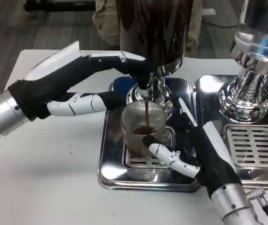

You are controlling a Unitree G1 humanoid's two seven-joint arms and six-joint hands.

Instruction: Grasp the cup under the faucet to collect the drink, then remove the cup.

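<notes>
A ribbed glass cup (142, 127) stands on the grate of a steel drip tray (109, 154) under the faucet (149, 91). A dark stream runs into it, and the drink fills its lower part. My left hand (73, 82) reaches in from the left, its upper finger (124, 63) pressing on the black faucet lever (143, 78). My right hand (204, 152) hovers above the tray right of the cup. Its thumb (169, 157) is in front of the cup's lower part, and the other fingers (185, 112) stand a little apart from the cup's right side.
The dark dispenser tank (155, 28) rises above the cup. A second chrome dispenser (251, 70) with its own grated tray (253, 150) stands at the right. A person (105, 18) is behind the table. Bare white table (40, 173) lies front left.
</notes>
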